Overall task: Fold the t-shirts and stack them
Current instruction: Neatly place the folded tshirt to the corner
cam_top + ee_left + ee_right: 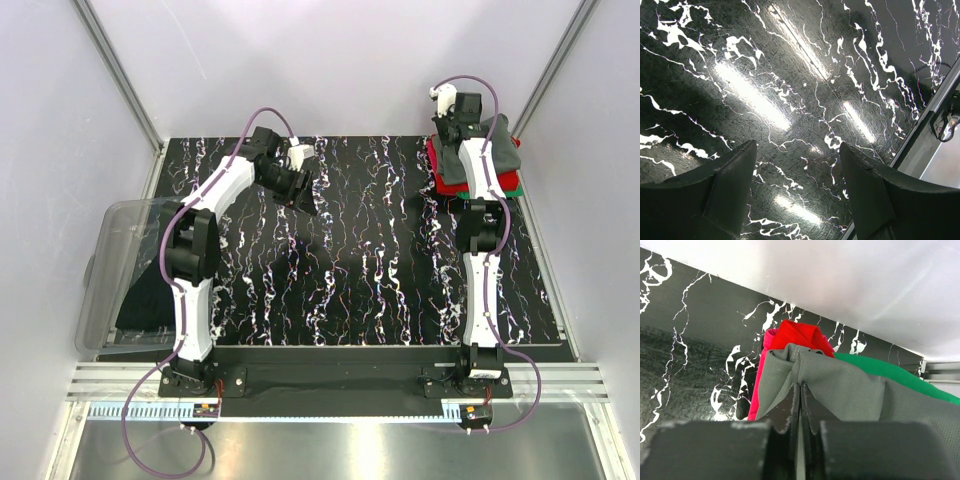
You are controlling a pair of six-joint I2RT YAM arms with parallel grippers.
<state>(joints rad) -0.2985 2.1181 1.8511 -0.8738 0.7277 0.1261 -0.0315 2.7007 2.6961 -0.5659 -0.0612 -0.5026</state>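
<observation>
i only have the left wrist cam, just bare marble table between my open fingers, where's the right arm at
observer: The right gripper is at the far right corner of the table, shut on a grey shirt.
operator: is that grey one lying on anything
observer: Yes, a red shirt and a green shirt stick out from under it.
operator: anything left to fold
observer: Possibly. Some dark cloth lies in the clear tub at the left edge of the table.
</observation>
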